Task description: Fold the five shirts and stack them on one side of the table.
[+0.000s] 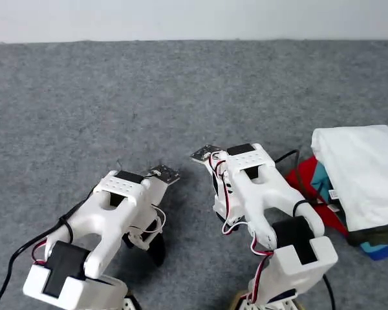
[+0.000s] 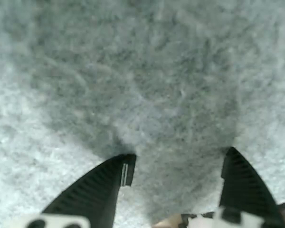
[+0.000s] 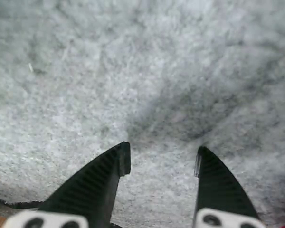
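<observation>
Both arms sit low at the near edge of the grey felt table [image 1: 181, 90]. The left gripper [image 2: 179, 159] has its jaws spread wide over bare felt and carries nothing. The right gripper [image 3: 162, 151] is likewise spread and empty, its tips just above the felt. The stack of shirts [image 1: 368, 213] lies at the table's right side, just beside the right arm and well apart from the left arm. Any further handling would therefore fall to the right arm, and the stack lies to that arm's own right rather than ahead of its jaws. A white shirt [image 1: 359, 174] is on top, folded, with its long axis running roughly from the near edge toward the far edge; its outer side is cut off at the edge of the high view. A red shirt [image 1: 307, 177], a teal layer [image 1: 321, 179], a dark green layer [image 1: 375, 234] and a blue layer [image 1: 383, 250] show beneath it. In my judgement, five colours in one pile put the task at or near completion. A small pale tag [image 1: 333, 194] shows at the stack's edge; its print cannot be read, and no other writing can be made out.
</observation>
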Robot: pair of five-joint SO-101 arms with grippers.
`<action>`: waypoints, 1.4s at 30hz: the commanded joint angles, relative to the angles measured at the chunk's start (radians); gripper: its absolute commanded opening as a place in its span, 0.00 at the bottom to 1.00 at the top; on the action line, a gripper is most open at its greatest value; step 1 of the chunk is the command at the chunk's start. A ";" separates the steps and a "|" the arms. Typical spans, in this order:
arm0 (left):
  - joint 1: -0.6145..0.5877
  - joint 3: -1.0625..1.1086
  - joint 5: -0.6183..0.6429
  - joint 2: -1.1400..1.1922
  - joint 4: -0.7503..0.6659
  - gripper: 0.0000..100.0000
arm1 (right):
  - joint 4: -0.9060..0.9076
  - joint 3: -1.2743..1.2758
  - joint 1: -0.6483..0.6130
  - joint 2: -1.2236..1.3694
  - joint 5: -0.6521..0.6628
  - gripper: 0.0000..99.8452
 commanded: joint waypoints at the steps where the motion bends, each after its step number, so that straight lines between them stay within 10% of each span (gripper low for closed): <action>1: -0.003 0.007 -0.011 -0.002 -0.057 0.31 | 0.002 0.020 -0.005 0.096 0.003 0.22; 42: 0.000 0.041 -0.011 -0.002 -0.127 0.31 | 0.002 0.020 -0.005 0.096 0.003 0.22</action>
